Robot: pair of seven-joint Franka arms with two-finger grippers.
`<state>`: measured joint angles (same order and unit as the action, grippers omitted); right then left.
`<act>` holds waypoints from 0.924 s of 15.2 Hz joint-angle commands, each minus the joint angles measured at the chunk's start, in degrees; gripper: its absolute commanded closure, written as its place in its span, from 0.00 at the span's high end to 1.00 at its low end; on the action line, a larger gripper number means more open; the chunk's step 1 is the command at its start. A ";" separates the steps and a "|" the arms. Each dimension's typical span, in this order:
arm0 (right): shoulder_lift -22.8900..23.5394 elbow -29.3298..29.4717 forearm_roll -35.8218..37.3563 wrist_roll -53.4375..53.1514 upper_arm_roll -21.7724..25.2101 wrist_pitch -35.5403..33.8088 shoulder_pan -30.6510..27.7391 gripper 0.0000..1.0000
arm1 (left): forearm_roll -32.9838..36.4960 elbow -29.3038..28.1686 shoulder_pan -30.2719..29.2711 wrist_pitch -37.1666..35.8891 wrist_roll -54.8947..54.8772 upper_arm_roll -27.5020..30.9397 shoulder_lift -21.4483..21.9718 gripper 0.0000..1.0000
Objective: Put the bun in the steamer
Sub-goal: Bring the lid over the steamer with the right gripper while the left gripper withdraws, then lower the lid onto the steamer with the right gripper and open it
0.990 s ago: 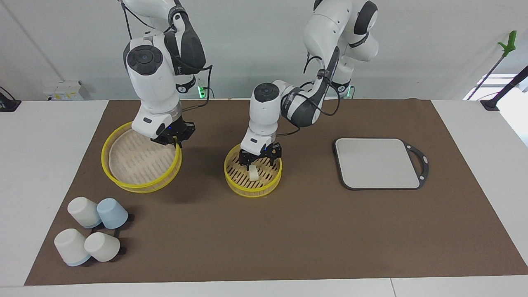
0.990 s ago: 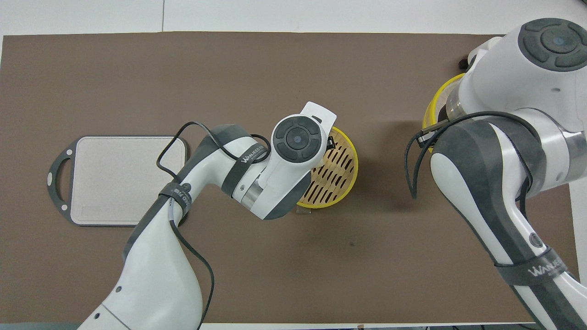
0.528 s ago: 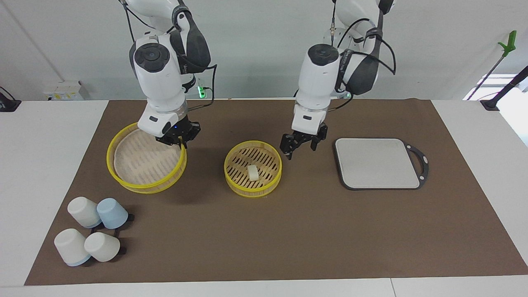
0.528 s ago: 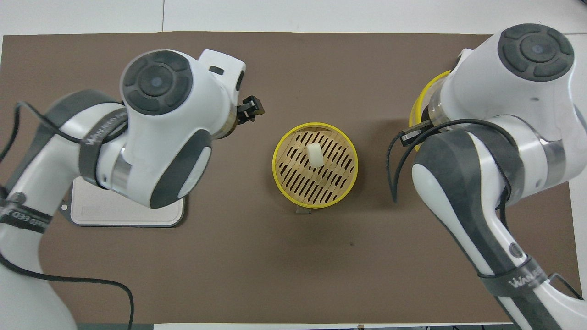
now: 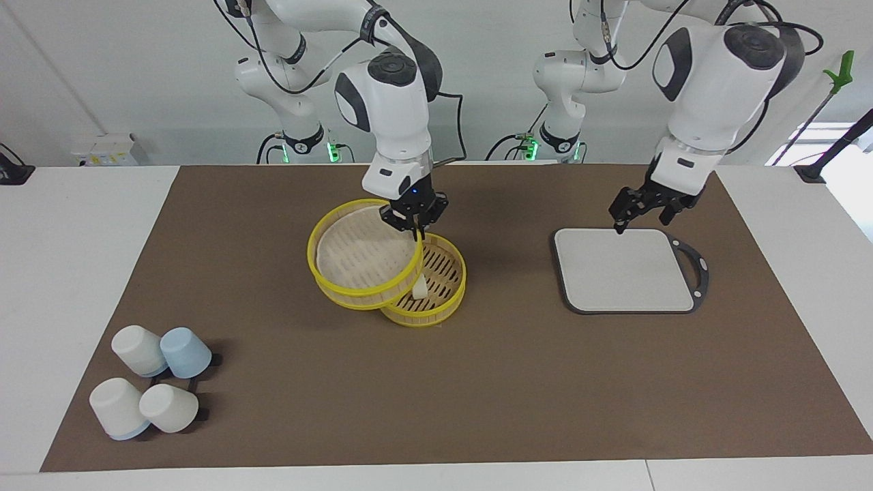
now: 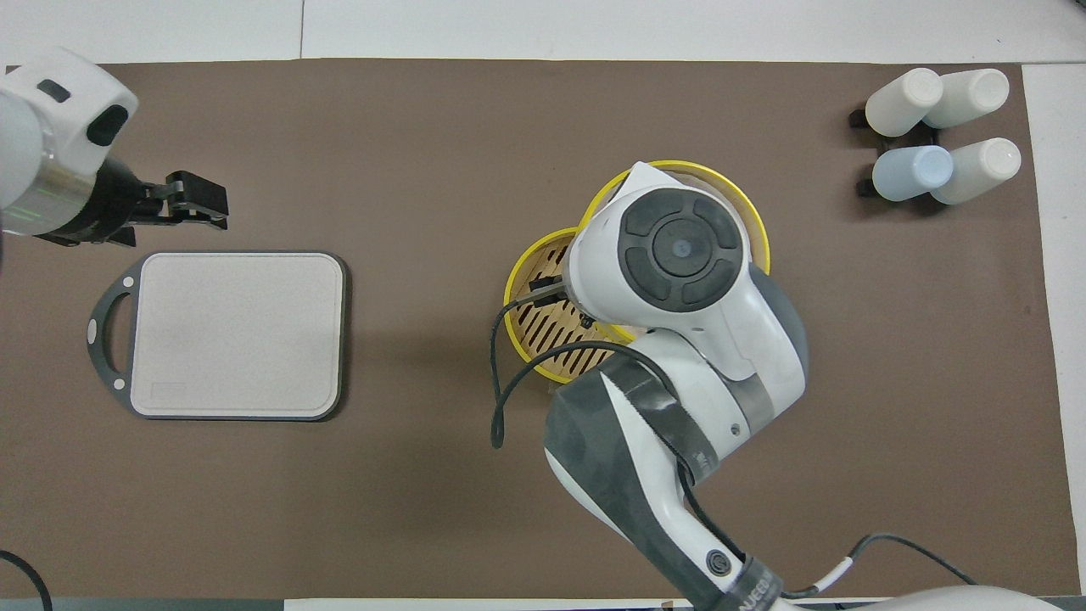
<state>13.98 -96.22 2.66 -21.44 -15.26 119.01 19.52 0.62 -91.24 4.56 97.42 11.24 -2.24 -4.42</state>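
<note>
The right gripper (image 5: pixel 415 228), clamped on the rim of the light, stiff upper tier (image 5: pixel 363 254), holds it over the steamer (image 5: pixel 447 290), where the soft, squashable bun (image 5: pixel 420 289) sits just below; the left gripper (image 5: pixel 639 213) hangs open over the board (image 5: pixel 624 270).

Glossy white arm shells with dark grey joint caps, black looping cables, black pincers.
</note>
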 commanded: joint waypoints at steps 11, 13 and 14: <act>8.08 2.96 5.94 -12.66 0.49 1.75 7.81 0.00 | -0.71 -4.29 -4.21 -1.09 -8.25 -0.48 3.71 1.00; 8.61 3.14 7.88 -13.10 0.40 2.28 7.99 0.00 | -0.71 -4.38 -3.77 -1.45 -8.16 -0.39 4.06 1.00; 8.79 3.05 7.88 -13.19 0.40 2.98 8.08 0.00 | -0.80 -4.38 -3.77 -1.71 -8.16 -0.39 4.07 1.00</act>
<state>21.73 -94.70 8.71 -32.91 -14.80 121.45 27.15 0.57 -93.98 0.96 96.66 4.02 -2.54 -2.21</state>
